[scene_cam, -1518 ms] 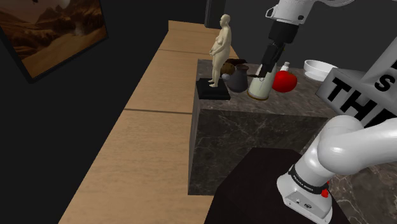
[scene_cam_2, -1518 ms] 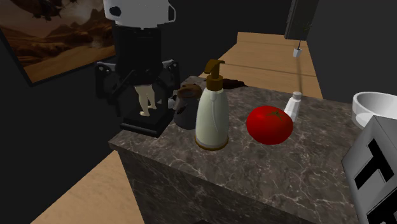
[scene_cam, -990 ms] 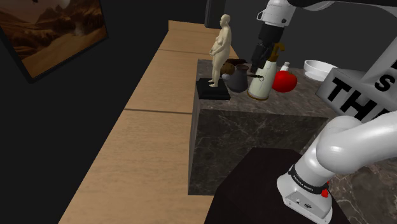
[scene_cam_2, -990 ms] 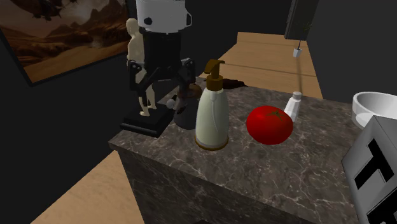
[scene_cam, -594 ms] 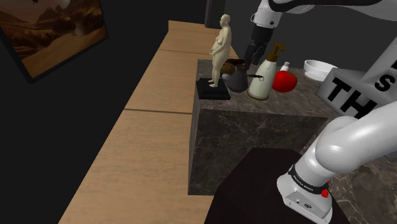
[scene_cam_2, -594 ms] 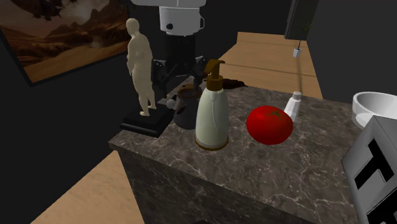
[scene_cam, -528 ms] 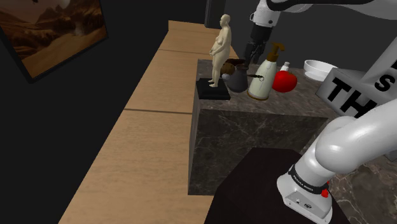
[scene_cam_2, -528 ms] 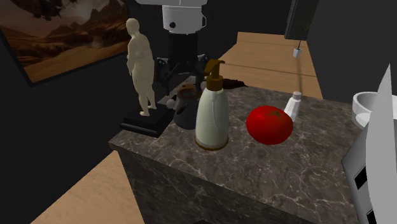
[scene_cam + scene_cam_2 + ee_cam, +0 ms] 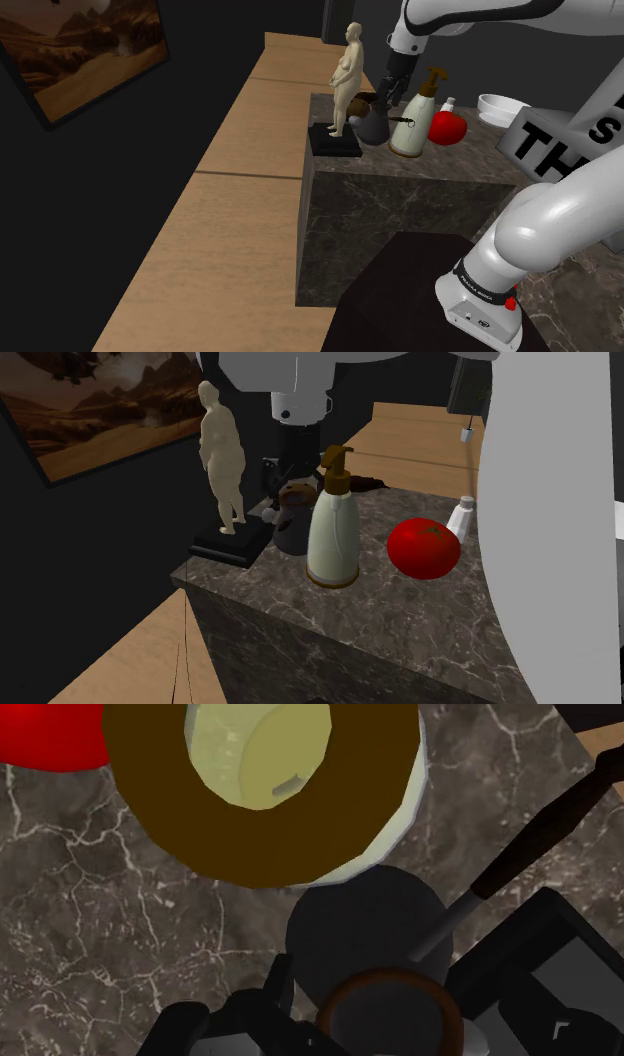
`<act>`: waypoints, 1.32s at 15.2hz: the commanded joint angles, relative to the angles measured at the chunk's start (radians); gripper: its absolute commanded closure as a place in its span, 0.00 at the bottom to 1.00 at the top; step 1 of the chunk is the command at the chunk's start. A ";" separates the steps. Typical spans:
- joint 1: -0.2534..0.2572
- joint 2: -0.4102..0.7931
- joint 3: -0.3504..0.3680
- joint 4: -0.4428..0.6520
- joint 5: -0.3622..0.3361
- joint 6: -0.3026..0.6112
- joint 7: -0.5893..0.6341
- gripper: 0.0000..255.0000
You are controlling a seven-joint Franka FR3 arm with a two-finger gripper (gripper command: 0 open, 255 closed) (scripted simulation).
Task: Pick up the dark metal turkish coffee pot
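Observation:
The dark coffee pot (image 9: 371, 125) stands on the marble-topped block (image 9: 440, 165), between a beige statue (image 9: 346, 78) and a cream soap dispenser (image 9: 410, 125). It has a brown rim (image 9: 395, 1004) and a long thin handle (image 9: 535, 834). My black gripper (image 9: 386, 96) hangs just above the pot (image 9: 291, 527), fingers open. In the second exterior view the gripper (image 9: 288, 480) sits at the pot's top. From the wrist, the gripper (image 9: 385, 1009) straddles the rim, one finger (image 9: 262, 1009) beside it, without clasping the pot.
A red tomato (image 9: 424, 547) and a small white bottle (image 9: 461, 515) stand beyond the dispenser (image 9: 333, 532). A white bowl (image 9: 497, 104) and a lettered box (image 9: 560, 150) are on the block's far side. Wooden flooring (image 9: 230, 200) lies below.
The gripper has swung from in front of the statue across to the pot and come down over its rim. The pot, dispenser and statue have stayed in place.

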 commanded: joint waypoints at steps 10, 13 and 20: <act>-0.001 0.003 -0.002 -0.032 -0.001 0.036 -0.002 1.00; -0.001 0.003 -0.002 -0.032 -0.001 0.036 -0.002 1.00; 0.000 0.004 0.000 0.049 0.001 -0.045 -0.001 1.00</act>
